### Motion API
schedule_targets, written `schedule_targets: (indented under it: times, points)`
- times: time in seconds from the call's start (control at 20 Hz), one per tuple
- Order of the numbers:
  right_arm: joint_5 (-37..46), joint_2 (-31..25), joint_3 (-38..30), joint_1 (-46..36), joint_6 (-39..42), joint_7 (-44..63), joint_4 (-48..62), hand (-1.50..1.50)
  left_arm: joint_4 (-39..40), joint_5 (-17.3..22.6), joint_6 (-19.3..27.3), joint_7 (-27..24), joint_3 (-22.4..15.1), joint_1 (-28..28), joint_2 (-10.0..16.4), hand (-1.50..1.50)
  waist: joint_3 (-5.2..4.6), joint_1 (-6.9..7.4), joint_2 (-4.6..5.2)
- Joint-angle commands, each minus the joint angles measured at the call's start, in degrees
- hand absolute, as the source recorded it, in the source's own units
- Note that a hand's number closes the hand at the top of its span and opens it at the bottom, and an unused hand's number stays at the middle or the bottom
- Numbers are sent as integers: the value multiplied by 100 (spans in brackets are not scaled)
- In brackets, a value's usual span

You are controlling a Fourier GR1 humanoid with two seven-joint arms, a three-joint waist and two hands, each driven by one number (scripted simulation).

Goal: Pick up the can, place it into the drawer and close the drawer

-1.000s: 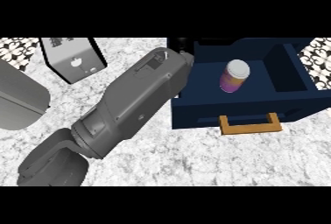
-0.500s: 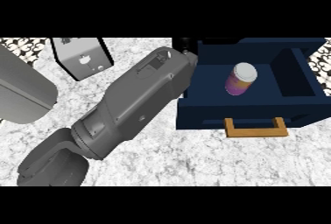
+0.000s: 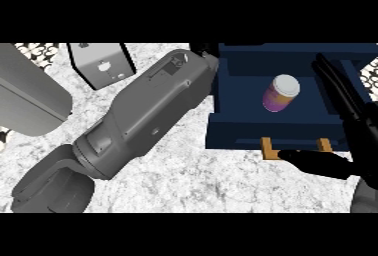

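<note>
The can [image 3: 280, 93], purple with a pale lid, stands inside the open dark blue drawer [image 3: 244, 132]. The drawer's wooden handle [image 3: 270, 149] faces me and is partly covered by my right hand's thumb. My right hand [image 3: 359, 145] shows at the right edge, open. Its straight fingers [image 3: 339, 85] lie up along the drawer's right side, apart from the can. My grey left forearm [image 3: 148, 115] runs from the lower left up to the drawer's left wall. Only a black bit of the left hand [image 3: 204, 50] shows at the drawer's back left corner.
A large grey rounded appliance [image 3: 29, 95] fills the left edge. A small grey box [image 3: 103, 62] stands at the back, left of my forearm. The marble counter [image 3: 221, 180] lies bare in front of the drawer.
My right hand has come into view at the right, its thumb now across the drawer's handle. The can stays in the drawer. The left forearm has barely moved.
</note>
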Motion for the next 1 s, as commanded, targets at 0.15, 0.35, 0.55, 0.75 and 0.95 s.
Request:
schedule_targets:
  times: [0.15,0.35,0.55,0.75,0.95]
  points:
    - [1171,-105,640,-984,-578,-256,1676,-150,-122,-236,216,472,34,-181,205,-150,3,4,-7]
    - [1822,-211,777,-1546,-1006,-396,2826,-150,-598,-353,222,491,-80,255,361,-150,-1,158,-17]
    - [2146,-223,726,-1824,-1501,-576,3854,-150,-882,-430,126,693,55,417,802,-150,2,105,-17]
    - [2342,-200,534,-2019,-2209,-775,4970,-150,-1461,-611,389,1062,-133,667,1039,-150,5,158,-32]
    - [2460,-196,305,-2550,-2792,-911,6089,-150,-1673,-725,324,968,46,953,1297,-150,6,121,6]
